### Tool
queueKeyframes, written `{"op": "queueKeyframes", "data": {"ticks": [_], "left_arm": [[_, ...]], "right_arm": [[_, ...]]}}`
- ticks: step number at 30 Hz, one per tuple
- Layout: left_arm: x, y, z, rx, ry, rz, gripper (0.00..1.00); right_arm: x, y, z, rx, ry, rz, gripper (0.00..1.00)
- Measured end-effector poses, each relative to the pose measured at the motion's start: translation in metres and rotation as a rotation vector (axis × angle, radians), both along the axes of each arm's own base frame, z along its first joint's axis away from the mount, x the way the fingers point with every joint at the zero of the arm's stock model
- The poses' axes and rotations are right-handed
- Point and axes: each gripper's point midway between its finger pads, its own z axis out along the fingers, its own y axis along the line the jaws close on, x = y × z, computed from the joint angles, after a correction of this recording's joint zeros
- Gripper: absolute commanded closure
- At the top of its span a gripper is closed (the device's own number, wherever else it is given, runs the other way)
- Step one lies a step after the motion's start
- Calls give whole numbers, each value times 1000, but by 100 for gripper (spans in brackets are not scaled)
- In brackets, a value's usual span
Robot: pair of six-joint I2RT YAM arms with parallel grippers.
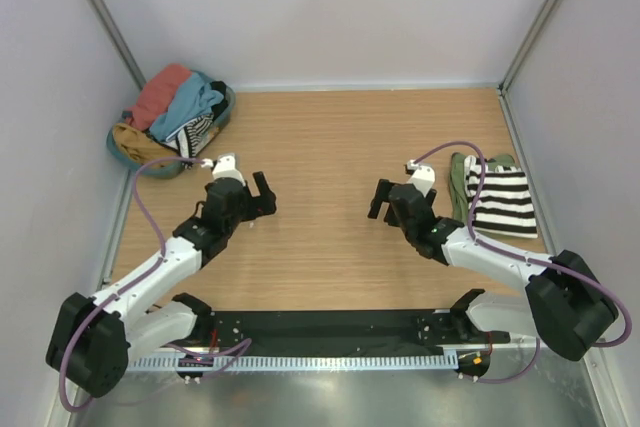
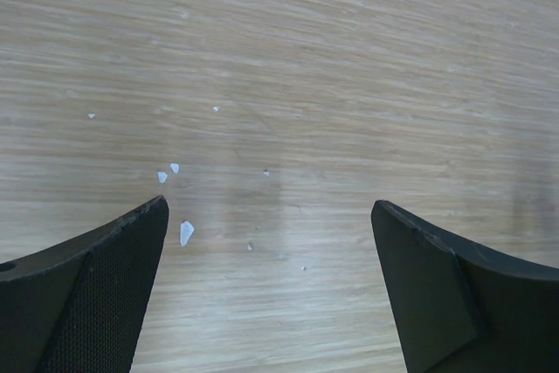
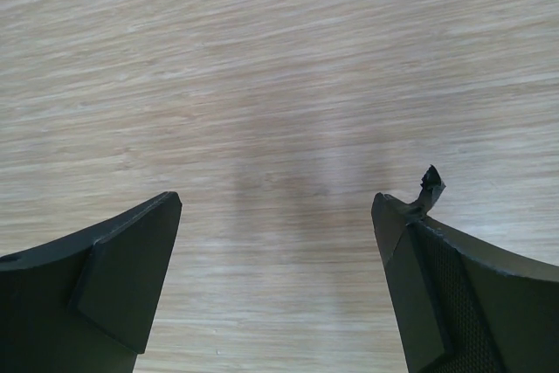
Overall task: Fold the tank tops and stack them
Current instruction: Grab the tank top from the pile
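Bright, even, diffuse overhead light, no glare; top view sharp, only short soft shadows on the table (image 1: 320, 137), straight wall edges splaying out toward the corners. Wrist views: wood grain slightly soft, faint grey shadow patch mid-frame, near black left fingers (image 2: 87, 294) and right fingers (image 3: 113, 294) dark, little surface detail.

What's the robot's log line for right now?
left hand open, empty | right hand open, empty | striped top folded on green top, right side | other tops piled in basket, far left
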Motion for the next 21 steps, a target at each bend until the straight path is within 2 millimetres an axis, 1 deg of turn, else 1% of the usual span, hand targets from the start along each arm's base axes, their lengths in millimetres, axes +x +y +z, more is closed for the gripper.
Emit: {"op": "queueKeyframes", "data": {"ticks": [2,3,6,8,10,11,13,14,17,19,21], "left_arm": [[1,4,3,-3,28,31,1],[4,6,9,-13,43,58,0],[27,18,41,-49,41,169,0],[45,33,64,-73,19,256,0],[59,49,79,-89,4,326,0],[65,57,84,-98,3,357,0],[76,76,86,-96,16,419,0],[80,83,86,-93,22,438,0],[90,102,79,-72,66,492,0],[94,107,76,-70,82,501,0],[93,106,72,-71,95,496,0]], "right_arm": [[2,3,3,16,-15,8,1],[3,5,5,22,-20,13,2],[5,9,6,40,-34,28,2],[3,11,4,48,-35,37,2],[1,11,1,49,-26,44,2],[1,11,0,50,-24,47,2],[-1,12,-1,51,-20,53,2],[-1,12,-2,53,-20,56,2],[-2,12,-1,55,-23,59,2],[-2,12,0,57,-26,58,2],[-2,12,1,57,-28,58,2]]}}
